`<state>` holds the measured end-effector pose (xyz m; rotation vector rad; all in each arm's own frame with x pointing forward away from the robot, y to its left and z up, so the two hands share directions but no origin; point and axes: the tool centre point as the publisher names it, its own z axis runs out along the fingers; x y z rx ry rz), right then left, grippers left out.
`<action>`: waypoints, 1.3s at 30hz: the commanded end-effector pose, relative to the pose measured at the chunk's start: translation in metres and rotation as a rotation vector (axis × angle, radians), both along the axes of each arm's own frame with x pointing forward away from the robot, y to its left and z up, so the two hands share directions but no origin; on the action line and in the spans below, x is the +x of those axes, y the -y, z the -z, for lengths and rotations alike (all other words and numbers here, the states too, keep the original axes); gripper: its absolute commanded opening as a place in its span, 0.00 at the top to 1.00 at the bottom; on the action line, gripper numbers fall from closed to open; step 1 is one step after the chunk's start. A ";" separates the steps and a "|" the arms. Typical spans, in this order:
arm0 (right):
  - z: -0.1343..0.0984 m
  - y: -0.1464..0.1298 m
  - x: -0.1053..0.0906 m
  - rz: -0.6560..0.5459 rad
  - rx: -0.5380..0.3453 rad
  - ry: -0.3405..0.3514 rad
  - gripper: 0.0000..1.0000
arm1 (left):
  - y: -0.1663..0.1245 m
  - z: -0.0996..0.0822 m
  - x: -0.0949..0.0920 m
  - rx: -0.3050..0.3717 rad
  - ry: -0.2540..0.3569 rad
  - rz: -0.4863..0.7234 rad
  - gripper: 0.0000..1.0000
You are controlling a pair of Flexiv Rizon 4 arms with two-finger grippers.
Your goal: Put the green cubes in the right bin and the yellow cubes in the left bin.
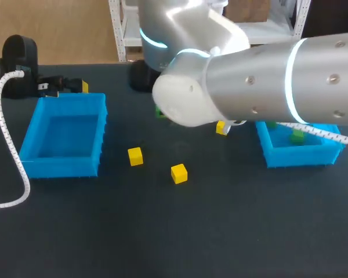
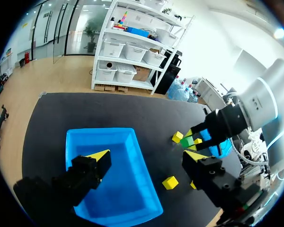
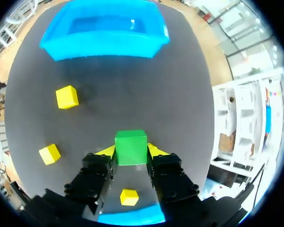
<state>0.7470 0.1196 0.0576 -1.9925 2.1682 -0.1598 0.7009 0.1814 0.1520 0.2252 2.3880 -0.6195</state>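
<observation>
— What does the head view give us?

— Less than we'd like. Our right arm point(image 1: 249, 75) sweeps across it, hiding its own working end and the far part of the right bin point(image 1: 301, 157). Two binned green cubes show inside, one only in part. Our left gripper point(image 1: 75, 87) is a dark shape at the far wall of the left bin point(image 1: 61, 167), and we cannot read its fingers here. The first yellow cube point(image 1: 135, 156) and second yellow cube point(image 1: 178, 173) lie in plain sight, well away from those fingers. The third yellow cube point(image 1: 221, 128) is half covered by the arm.

— And our left wrist view?

— Our left fingers are spread wide with nothing gripped, and the left bin lies below and between them. Ahead of one finger we see our right gripper point(image 2: 193, 138) clasping the held green cube point(image 2: 185, 142). The right bin is only a blue scrap behind it.

— The right wrist view?

— Both fingertips press the held green cube from either side, so it is clamped. The left bin lies well ahead of the fingers. Two yellow cubes sit ahead and off to one side. The third lies under the fingers, just beside a blue rim that our own fingers mostly hide.
</observation>
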 end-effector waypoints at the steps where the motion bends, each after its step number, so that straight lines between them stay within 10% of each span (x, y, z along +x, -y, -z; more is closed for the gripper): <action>1: -0.009 0.031 -0.009 0.039 0.027 0.034 1.00 | -0.002 0.002 0.000 -0.007 0.005 0.004 0.00; 39: -0.036 0.253 -0.036 0.536 0.034 0.109 1.00 | -0.002 0.002 0.000 -0.007 0.005 0.004 0.00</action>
